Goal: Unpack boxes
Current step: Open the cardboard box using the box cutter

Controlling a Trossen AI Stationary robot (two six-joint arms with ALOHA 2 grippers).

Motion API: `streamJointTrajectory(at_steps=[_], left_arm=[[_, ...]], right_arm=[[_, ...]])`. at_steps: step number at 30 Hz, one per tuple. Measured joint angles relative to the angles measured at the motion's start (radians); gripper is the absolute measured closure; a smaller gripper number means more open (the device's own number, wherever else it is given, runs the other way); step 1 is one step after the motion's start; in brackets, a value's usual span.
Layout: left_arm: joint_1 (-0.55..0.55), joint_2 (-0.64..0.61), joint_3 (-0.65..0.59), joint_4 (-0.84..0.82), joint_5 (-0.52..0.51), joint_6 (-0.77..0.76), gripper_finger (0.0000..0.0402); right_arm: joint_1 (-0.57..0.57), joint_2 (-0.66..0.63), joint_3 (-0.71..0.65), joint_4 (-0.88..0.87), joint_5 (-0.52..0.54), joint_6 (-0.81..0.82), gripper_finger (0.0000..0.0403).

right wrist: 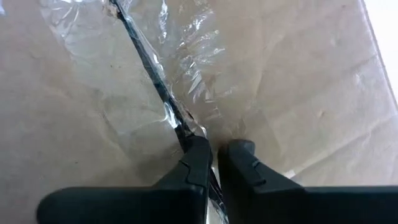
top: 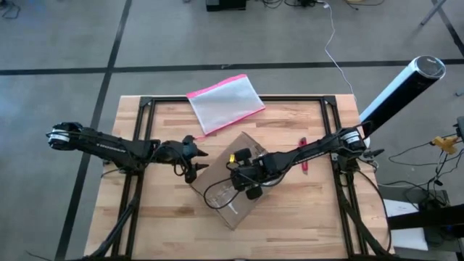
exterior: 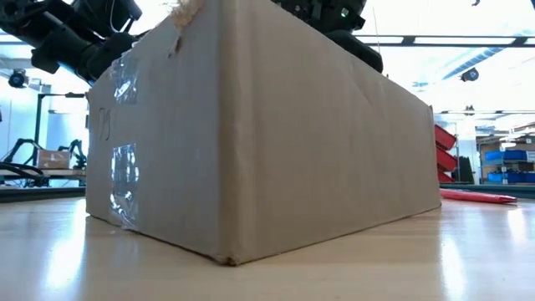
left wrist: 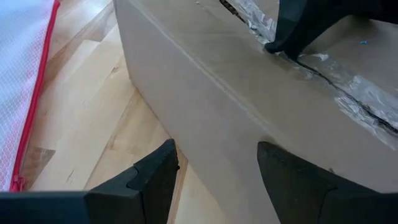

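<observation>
Right claw [right wrist: 214, 155] nearly closed, tips pressed on taped seam atop cardboard box [top: 235, 181]; left claw [left wrist: 214, 168] open, empty, beside box on bench [top: 304, 210].

Wooden table [top: 304, 210]: box [top: 233, 210], pouch [top: 225, 103], red tool [top: 304, 154].

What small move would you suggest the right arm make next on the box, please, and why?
Probably push the right tool further along the seam. Its nearly closed tips sit on the box top where the tape is already torn, while the left tool, open, hovers beside the box.
</observation>
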Motion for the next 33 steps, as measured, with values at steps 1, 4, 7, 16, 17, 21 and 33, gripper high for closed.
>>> streamJointTrajectory(at_steps=[1, 4, 7, 16, 17, 21, 33], left_arm=[[0.0, 0.0, 0.0, 0.0, 0.0, 0.0, 0.0193], [0.0, 0.0, 0.0, 0.0, 0.0, 0.0, 0.0194], [0.0, 0.0, 0.0, 0.0, 0.0, 0.0, 0.0189], [-0.006, -0.002, 0.03, -0.002, 0.02, 0.036, 0.018], [-0.006, -0.002, 0.034, -0.01, 0.019, 0.046, 0.0181], [-0.006, -0.003, 0.061, -0.039, 0.016, 0.074, 0.0189], [-0.136, -0.003, 0.208, -0.172, 0.085, 0.206, 0.019]], right_arm=[[0.001, -0.004, 0.0, 0.001, 0.016, 0.0, 0.0399], [0.006, -0.021, -0.002, 0.005, 0.061, 0.006, 0.0401], [0.007, -0.046, -0.005, 0.015, 0.087, 0.01, 0.0402], [0.008, -0.09, -0.006, 0.044, 0.272, 0.009, 0.0403], [0.008, -0.098, -0.006, 0.034, 0.272, 0.013, 0.0403], [0.006, -0.162, -0.005, -0.022, 0.294, 0.067, 0.0403], [0.066, -0.336, -0.041, -0.07, -0.033, 0.293, 0.0403]])
